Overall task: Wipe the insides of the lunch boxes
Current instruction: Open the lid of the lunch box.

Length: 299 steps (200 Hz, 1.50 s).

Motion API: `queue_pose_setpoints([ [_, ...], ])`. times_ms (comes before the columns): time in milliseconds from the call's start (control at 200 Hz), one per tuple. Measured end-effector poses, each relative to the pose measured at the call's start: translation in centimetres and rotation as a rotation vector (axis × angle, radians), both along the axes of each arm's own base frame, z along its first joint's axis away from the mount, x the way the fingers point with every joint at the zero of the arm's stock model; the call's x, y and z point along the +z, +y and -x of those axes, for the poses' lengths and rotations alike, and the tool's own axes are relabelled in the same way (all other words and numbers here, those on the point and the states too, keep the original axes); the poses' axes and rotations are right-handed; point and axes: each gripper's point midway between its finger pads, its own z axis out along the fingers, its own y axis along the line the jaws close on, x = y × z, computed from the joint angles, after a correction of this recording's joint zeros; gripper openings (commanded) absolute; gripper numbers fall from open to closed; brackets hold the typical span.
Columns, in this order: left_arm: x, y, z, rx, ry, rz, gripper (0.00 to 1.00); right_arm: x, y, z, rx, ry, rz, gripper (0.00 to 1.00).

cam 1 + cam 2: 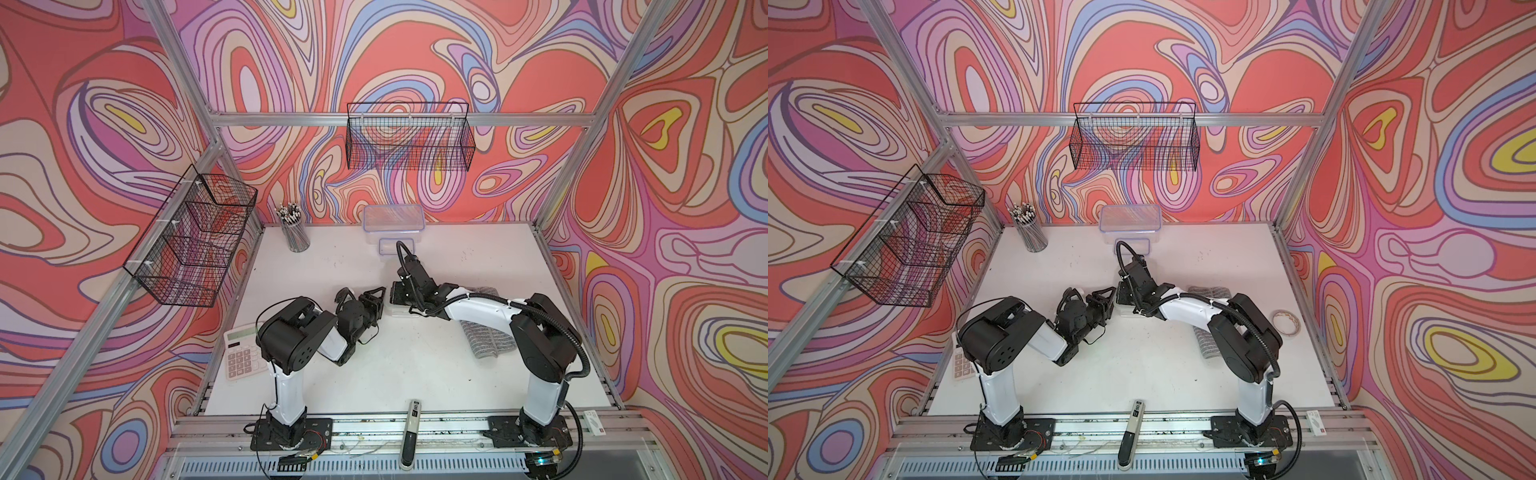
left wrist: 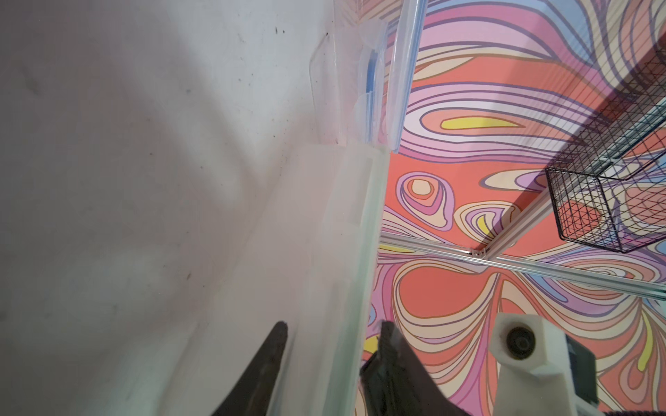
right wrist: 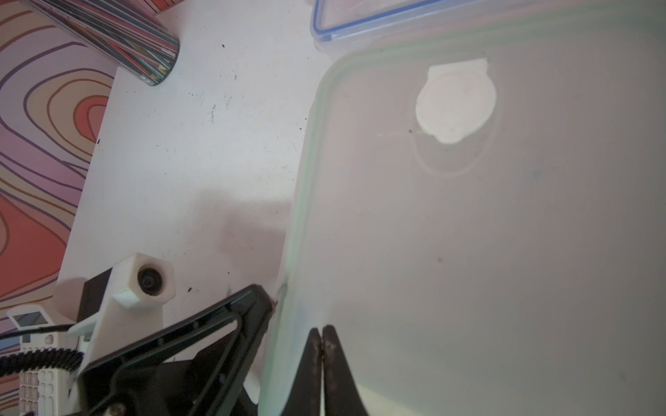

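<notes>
Three lunch boxes show. The large one [image 1: 394, 219] with a blue-rimmed lid stands at the back, and the small one [image 1: 395, 246] sits just in front of it. The medium one [image 1: 395, 311] lies mid-table under a frosted lid [image 3: 468, 234] with a white round plug [image 3: 456, 104]. My right gripper [image 3: 322, 329] is shut and empty, its tips resting on that lid. My left gripper [image 2: 333, 335] is open at the box's left side. Its fingers straddle the lid's green-edged rim [image 2: 360, 252], and a sliver of wall shows beside one finger. The box's inside is hidden.
A grey striped cloth [image 1: 484, 343] lies under my right arm. A mesh pen cup [image 1: 296, 232] stands at the back left, a calculator [image 1: 241, 353] by my left arm, and a tape roll [image 1: 1285, 322] at the right. Wire baskets [image 1: 409, 139] hang on the walls.
</notes>
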Motion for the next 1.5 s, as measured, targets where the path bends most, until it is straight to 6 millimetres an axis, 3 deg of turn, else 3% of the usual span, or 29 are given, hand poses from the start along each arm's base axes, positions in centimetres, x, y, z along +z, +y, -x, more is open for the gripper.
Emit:
queue_pose_setpoints([
  [381,0.0,0.1,-0.1,0.005,-0.001,-0.004,0.17,0.0,-0.1,0.1,0.000,0.002,0.002,0.00],
  [591,0.4,-0.1,-0.1,-0.006,-0.025,-0.010,0.00,0.1,-0.2,0.2,-0.001,0.003,0.004,0.00],
  [736,0.4,-0.1,0.0,-0.012,-0.035,-0.024,0.00,0.2,-0.4,0.3,-0.001,0.006,0.011,0.00],
  [886,0.5,-0.2,0.0,-0.017,-0.043,-0.031,0.00,0.8,-0.7,0.4,0.009,0.007,0.052,0.34],
  [1077,1.3,-0.3,-0.1,-0.023,-0.068,-0.017,0.00,2.4,-2.8,0.9,0.007,0.001,0.186,0.56],
  [1182,1.7,-0.4,0.0,-0.031,-0.075,-0.017,0.00,4.3,-4.2,0.9,0.004,-0.031,0.262,0.64],
  [1292,2.0,-0.7,0.0,-0.048,-0.077,-0.027,0.00,8.2,-5.5,0.6,-0.010,-0.111,0.302,0.66],
  [1372,3.0,-1.4,-0.4,-0.066,-0.097,-0.031,0.00,11.2,-6.6,0.7,-0.029,-0.175,0.310,0.67],
  [1497,6.4,-2.9,-1.0,-0.109,-0.166,-0.034,0.00,15.0,-8.6,1.1,-0.068,-0.256,0.318,0.67],
])
